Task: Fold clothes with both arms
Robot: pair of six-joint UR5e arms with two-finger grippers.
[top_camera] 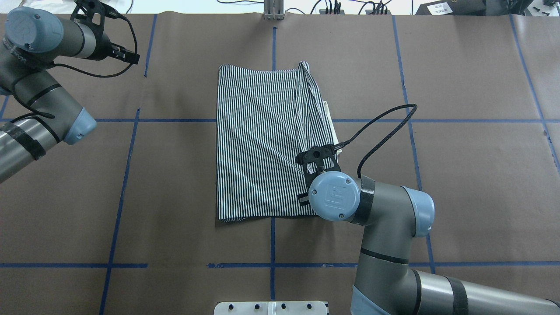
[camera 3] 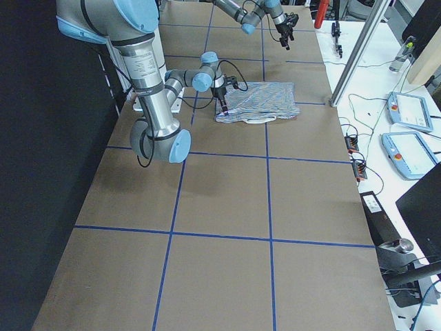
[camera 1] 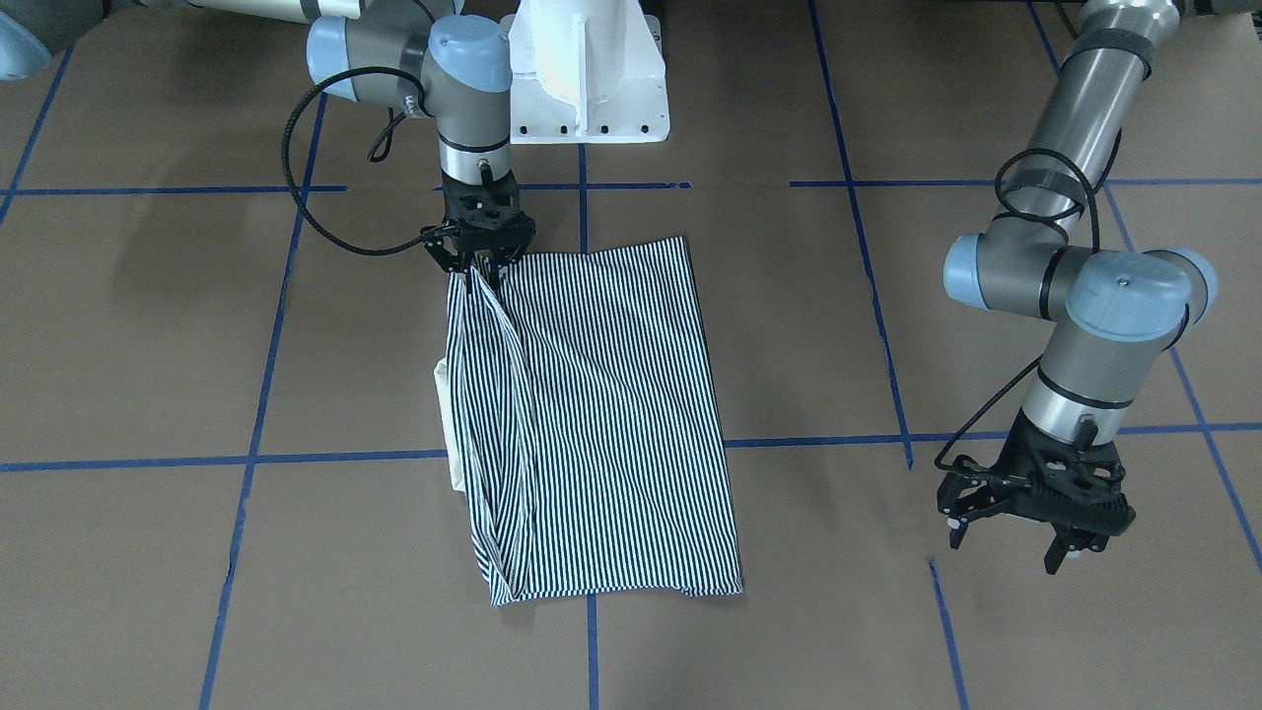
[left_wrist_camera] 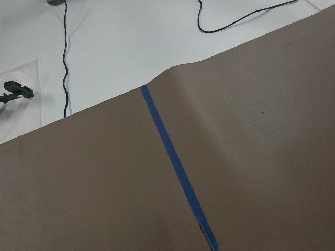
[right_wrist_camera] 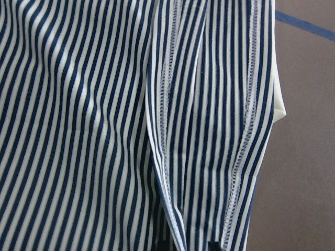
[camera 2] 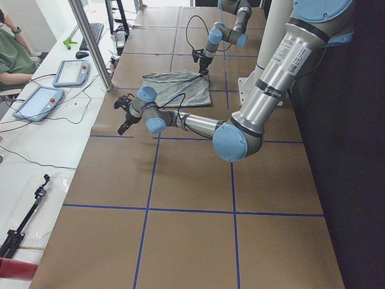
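The striped polo shirt (camera 1: 601, 424) lies folded into a long rectangle on the brown table cover, and its cream collar (camera 1: 449, 424) pokes out along one long side. My right gripper (camera 1: 480, 266) is closing on a fold of fabric at the shirt's corner nearest the robot base. In the right wrist view the striped cloth (right_wrist_camera: 104, 130) fills the frame, with a seamed fold running down between the fingertips (right_wrist_camera: 212, 246). My left gripper (camera 1: 1006, 547) is open and empty, well above bare table far to the shirt's side. The shirt's buttons and logo are hidden.
The white pedestal base (camera 1: 589, 69) stands just behind the shirt. Blue tape lines (camera 1: 345, 459) grid the brown cover. Beyond the table's far edge are cables, tablets (camera 2: 36, 102) and an aluminium post (camera 2: 90, 42). The left wrist view shows bare cover and the table's edge (left_wrist_camera: 172, 70).
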